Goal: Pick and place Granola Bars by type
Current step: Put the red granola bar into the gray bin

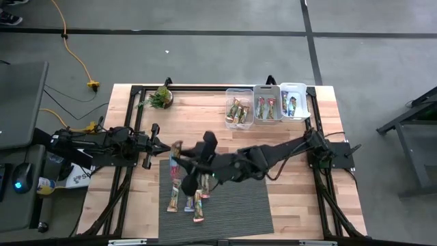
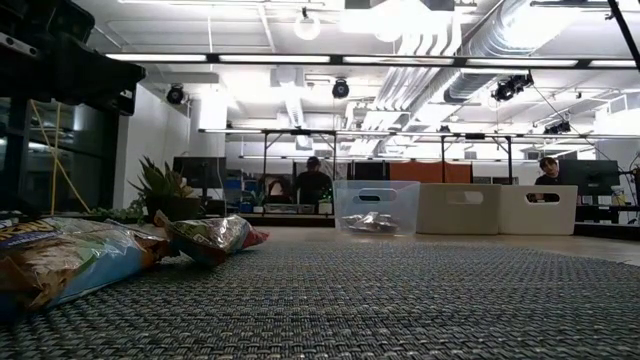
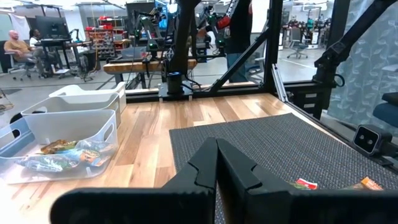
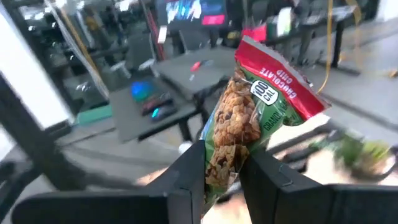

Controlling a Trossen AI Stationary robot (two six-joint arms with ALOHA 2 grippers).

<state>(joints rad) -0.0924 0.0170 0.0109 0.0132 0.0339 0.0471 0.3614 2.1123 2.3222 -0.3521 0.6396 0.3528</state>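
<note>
The pale wooden slatted tabletop (image 1: 287, 198) carries a dark grey woven mat (image 1: 232, 205) at its near middle. Along the far edge stand three clear and white plastic bins (image 1: 267, 104) side by side, each with a few wrapped bars inside; a small green potted plant (image 1: 162, 96) sits near the far left corner.

The right arm reaches from the right side across to the mat's far left corner. Its right pincer (image 4: 222, 167) is partly closed, the two dark fingers clamped on the lower half of one green and red wrapped chocolate chip granola bar (image 4: 252, 118), which stands upright between them, clear of the mat.

The left arm lies low at the left edge of the tabletop, its left pincer (image 3: 217, 163) closed tight with nothing in it, pointing toward the mat.

The remaining shiny multicoloured granola bars (image 1: 186, 195) lie loose on the left part of the mat, just below the right pincer, some touching one another.
</note>
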